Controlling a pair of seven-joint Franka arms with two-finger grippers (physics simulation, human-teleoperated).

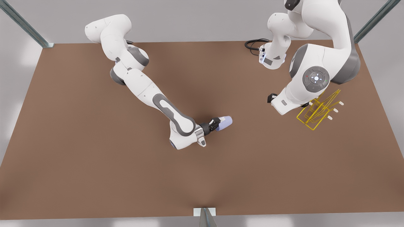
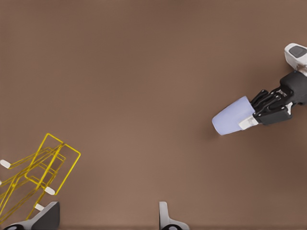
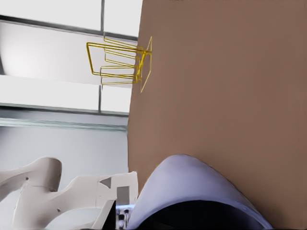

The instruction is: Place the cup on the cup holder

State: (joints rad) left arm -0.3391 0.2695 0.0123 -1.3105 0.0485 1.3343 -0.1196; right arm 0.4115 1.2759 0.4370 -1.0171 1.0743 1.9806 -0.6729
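The lavender-blue cup [image 1: 224, 122] lies on its side near the middle of the brown table [image 1: 94, 164], and my right gripper [image 1: 217, 123] is shut on its rim end. From the left wrist view the cup [image 2: 233, 117] and that gripper [image 2: 261, 112] sit far off. In the right wrist view the cup [image 3: 192, 191] is close up. The yellow wire cup holder [image 1: 318, 110] stands at the front view's right, partly behind the left arm. My left gripper [image 2: 108, 221] hovers beside the holder [image 2: 38, 167], fingers wide apart, holding nothing.
A black cable [image 1: 254, 44] loops at the table's far edge by the left arm's base. Metal frame posts [image 1: 205, 217] stand at the table's edges and corners. Bare tabletop separates the cup from the holder [image 3: 122, 62].
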